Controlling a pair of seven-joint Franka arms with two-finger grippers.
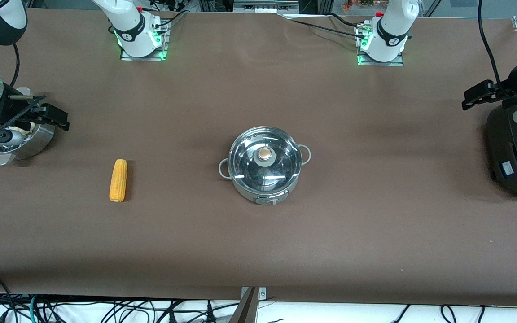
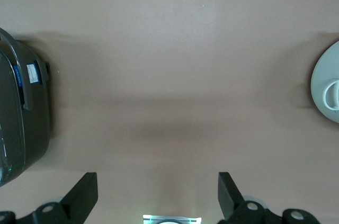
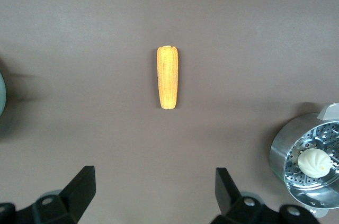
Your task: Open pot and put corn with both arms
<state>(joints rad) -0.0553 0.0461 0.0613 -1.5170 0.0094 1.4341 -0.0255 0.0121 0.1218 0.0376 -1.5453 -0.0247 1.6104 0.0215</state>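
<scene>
Brown cloth covered the whole table (image 1: pixel 258 251). Going across the front view from its left edge: my right gripper (image 3: pixel 153 195) hung over the steamer bowl (image 1: pixel 34 139) with a bun (image 3: pixel 314 162) in it, jaws wide apart, holding nothing. Corn (image 1: pixel 118 180) lay flat on the cloth toward that end. Pot (image 1: pixel 265 165) sat mid-table, lid (image 1: pixel 265 161) on, knob (image 1: pixel 265 154) centred. My left gripper (image 2: pixel 158 195) hung beside the black cooker (image 1: pixel 516 152), jaws spread wide, empty. Judgement: left should drop straight over the knob and lift level; right should pinch the corn across its width.
</scene>
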